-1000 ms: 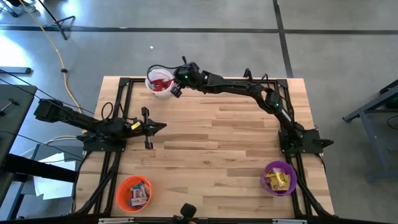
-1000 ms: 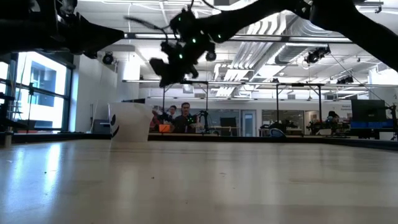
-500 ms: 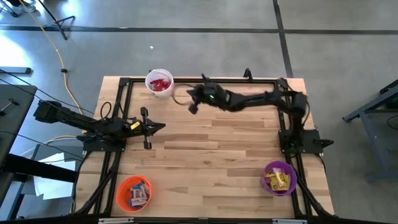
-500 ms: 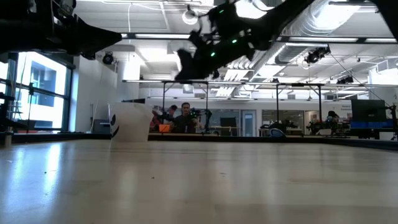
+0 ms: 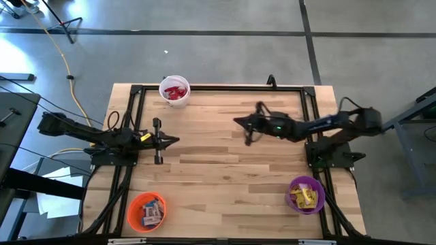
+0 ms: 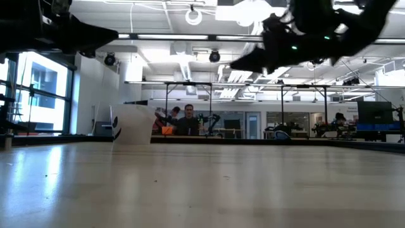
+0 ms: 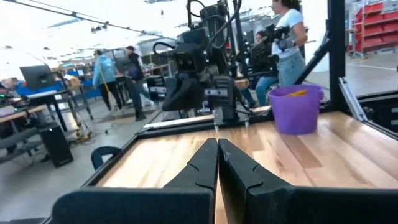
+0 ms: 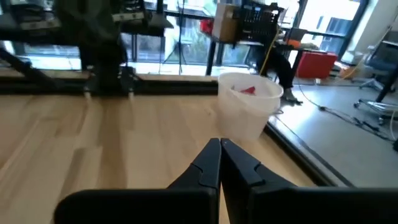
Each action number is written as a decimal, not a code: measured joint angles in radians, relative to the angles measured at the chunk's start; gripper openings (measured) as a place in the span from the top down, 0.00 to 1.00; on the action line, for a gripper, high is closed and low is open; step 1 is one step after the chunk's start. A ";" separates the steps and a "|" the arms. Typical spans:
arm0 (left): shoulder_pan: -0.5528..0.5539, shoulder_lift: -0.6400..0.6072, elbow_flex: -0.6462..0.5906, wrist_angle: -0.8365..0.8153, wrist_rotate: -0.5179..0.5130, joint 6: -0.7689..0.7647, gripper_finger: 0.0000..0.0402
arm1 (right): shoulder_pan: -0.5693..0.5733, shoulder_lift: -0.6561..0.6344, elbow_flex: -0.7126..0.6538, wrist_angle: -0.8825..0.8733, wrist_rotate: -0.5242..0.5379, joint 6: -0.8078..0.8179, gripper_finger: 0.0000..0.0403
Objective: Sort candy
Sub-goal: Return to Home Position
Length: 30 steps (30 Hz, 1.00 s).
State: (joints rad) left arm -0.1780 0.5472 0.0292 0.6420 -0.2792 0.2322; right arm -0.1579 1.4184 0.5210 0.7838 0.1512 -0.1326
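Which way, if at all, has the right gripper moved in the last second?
Yes: the right gripper has left the white cup and drawn rightward across the table, jaws shut.

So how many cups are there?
3. The white cup at the far edge, the orange cup at the near left corner, the purple cup at the near right corner. None looks hidden.

One tabletop [image 5: 225,170] carries three cups: one white cup [image 5: 162,89], one orange cup [image 5: 130,209], one purple cup [image 5: 289,191]. Two pincers: left pincer [image 5: 178,140], right pincer [image 5: 236,122]. Red candies [image 5: 176,92], yellow candies [image 5: 304,197] and blue-and-white candies [image 5: 151,214] lie inside, too heaped to count.
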 joint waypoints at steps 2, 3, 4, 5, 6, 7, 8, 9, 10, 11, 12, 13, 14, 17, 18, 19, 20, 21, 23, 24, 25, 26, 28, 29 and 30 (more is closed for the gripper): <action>0.000 -0.016 0.000 -0.026 0.008 -0.003 1.00 | 0.005 -0.065 -0.082 0.019 -0.014 0.002 1.00; 0.000 -0.023 0.000 -0.037 0.008 -0.006 1.00 | 0.008 -0.098 -0.119 0.022 -0.014 0.003 1.00; 0.000 -0.028 0.000 -0.043 0.008 -0.008 1.00 | 0.013 -0.133 -0.151 0.034 -0.014 0.002 1.00; 0.000 -0.036 0.000 -0.049 0.007 -0.010 1.00 | 0.018 -0.172 -0.181 0.045 -0.014 0.003 1.00; 0.000 -0.042 0.000 -0.051 0.007 -0.010 1.00 | 0.023 -0.207 -0.207 0.052 -0.015 0.007 1.00; 0.000 -0.048 0.000 -0.048 0.003 -0.011 1.00 | 0.028 -0.241 -0.236 0.050 -0.015 0.016 1.00; 0.000 -0.057 0.000 -0.047 -0.005 -0.011 1.00 | 0.034 -0.275 -0.264 0.045 -0.015 0.019 1.00; 0.000 -0.065 0.000 -0.046 -0.019 -0.011 1.00 | 0.039 -0.310 -0.291 0.044 -0.015 0.020 1.00; 0.000 -0.074 0.000 -0.047 -0.035 -0.012 1.00 | 0.044 -0.346 -0.318 0.045 -0.012 0.020 1.00; 0.000 -0.080 0.000 -0.046 -0.045 -0.013 1.00 | 0.049 -0.383 -0.346 0.050 -0.005 0.020 1.00; 0.002 -0.084 0.000 -0.046 -0.047 -0.013 1.00 | 0.052 -0.420 -0.378 0.052 -0.001 0.021 1.00; 0.002 -0.088 0.000 -0.046 -0.044 -0.013 1.00 | 0.055 -0.456 -0.410 0.059 -0.002 0.022 1.00; 0.002 -0.090 0.000 -0.045 -0.040 -0.013 1.00 | 0.054 -0.491 -0.443 0.078 -0.004 0.022 1.00; 0.003 -0.090 0.000 -0.045 -0.040 -0.012 1.00 | 0.054 -0.594 -0.510 0.099 -0.032 0.037 1.00; 0.005 -0.089 0.000 -0.046 -0.039 -0.010 1.00 | 0.054 -0.632 -0.508 0.051 -0.044 0.046 1.00; 0.008 -0.089 0.000 -0.046 -0.038 -0.010 1.00 | 0.054 -0.662 -0.510 0.026 -0.058 0.048 1.00; 0.010 -0.090 0.000 -0.045 -0.037 -0.011 1.00 | 0.054 -0.679 -0.511 0.033 -0.081 0.048 1.00; 0.013 -0.091 0.000 -0.048 -0.035 -0.011 1.00 | 0.054 -0.703 -0.511 0.018 -0.093 0.047 1.00; 0.015 -0.092 -0.006 -0.043 -0.017 -0.010 1.00 | 0.055 -0.744 -0.511 0.000 -0.103 0.026 1.00; 0.015 -0.097 -0.015 -0.040 -0.013 -0.008 1.00 | 0.054 -0.759 -0.511 -0.010 -0.103 0.020 1.00; 0.015 -0.107 -0.018 -0.059 -0.012 -0.004 1.00 | 0.054 -0.775 -0.511 -0.024 -0.103 0.016 1.00; 0.015 -0.114 -0.018 -0.077 -0.011 -0.005 1.00 | 0.054 -0.793 -0.511 -0.042 -0.103 0.008 1.00; 0.015 -0.132 -0.018 -0.111 -0.022 -0.008 1.00 | 0.054 -0.828 -0.511 -0.077 -0.108 -0.001 1.00; 0.015 -0.144 -0.018 -0.125 -0.027 -0.010 1.00 | 0.054 -0.847 -0.511 -0.104 -0.109 -0.001 1.00; 0.015 -0.158 -0.018 -0.134 -0.028 -0.011 1.00 | 0.054 -0.869 -0.511 -0.133 -0.109 0.000 1.00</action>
State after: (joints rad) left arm -0.1631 0.3894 0.0116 0.5081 -0.3077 0.2216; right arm -0.1036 0.5496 0.0097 0.6511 0.0423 -0.1329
